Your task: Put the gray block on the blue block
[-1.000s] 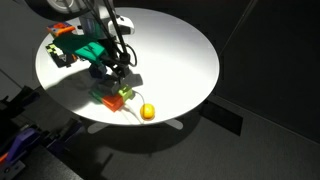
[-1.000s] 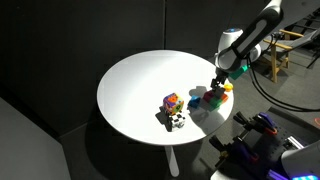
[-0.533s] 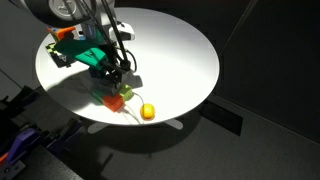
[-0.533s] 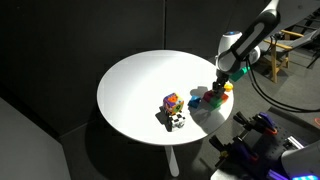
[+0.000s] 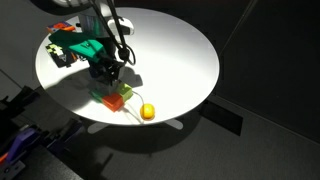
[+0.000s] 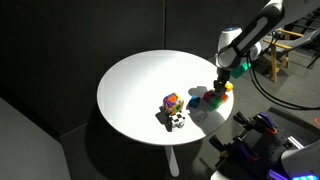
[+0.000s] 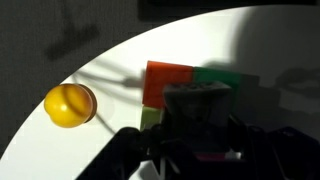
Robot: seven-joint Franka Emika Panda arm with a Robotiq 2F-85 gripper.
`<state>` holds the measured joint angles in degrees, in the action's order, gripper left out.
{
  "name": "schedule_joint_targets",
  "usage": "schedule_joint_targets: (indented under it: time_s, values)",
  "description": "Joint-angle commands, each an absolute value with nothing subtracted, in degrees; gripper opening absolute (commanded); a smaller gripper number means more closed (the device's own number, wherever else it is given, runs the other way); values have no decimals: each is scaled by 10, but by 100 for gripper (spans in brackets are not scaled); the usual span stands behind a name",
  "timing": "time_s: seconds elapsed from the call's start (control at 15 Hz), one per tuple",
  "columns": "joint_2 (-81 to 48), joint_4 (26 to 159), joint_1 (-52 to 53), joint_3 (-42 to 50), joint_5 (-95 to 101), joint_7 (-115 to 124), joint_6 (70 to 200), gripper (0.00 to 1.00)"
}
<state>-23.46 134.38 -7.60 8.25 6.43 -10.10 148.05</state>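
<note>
Above the near rim of a round white table (image 5: 180, 50), the Panda arm's gripper (image 5: 108, 72) hangs over a small huddle of coloured blocks. The wrist view shows the gray block (image 7: 198, 108) seated between the two dark fingers (image 7: 252, 150), which press against its opposite sides. It is a cube with dark markings. Here it reads as a dull, dark gray, because it sits in the gripper's own shadow, and its top face and squared edges are just made out.

Directly past it in that view lie a red block (image 7: 168, 80) and a green block (image 7: 225, 78) side by side and touching. A yellow ball (image 7: 69, 105) rests apart on bare tabletop in bright light.

In an exterior view, a dark-blue patch low in the huddle beneath the gripper appears to be the blue block (image 6: 213, 100). The gray cube does not touch it. A black-and-white patterned cube (image 6: 177, 122) stands nearer the table's middle, apart from the group.
</note>
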Motion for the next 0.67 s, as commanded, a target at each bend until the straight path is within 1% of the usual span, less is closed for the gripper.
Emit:
schedule_joint_targets:
  time_s: [0.0, 0.6]
  values:
    - [-184, 1359, -67, 86, 79, -80, 1444, 27]
    - [-127, 1369, -33, 63, 105, -86, 1434, 27]
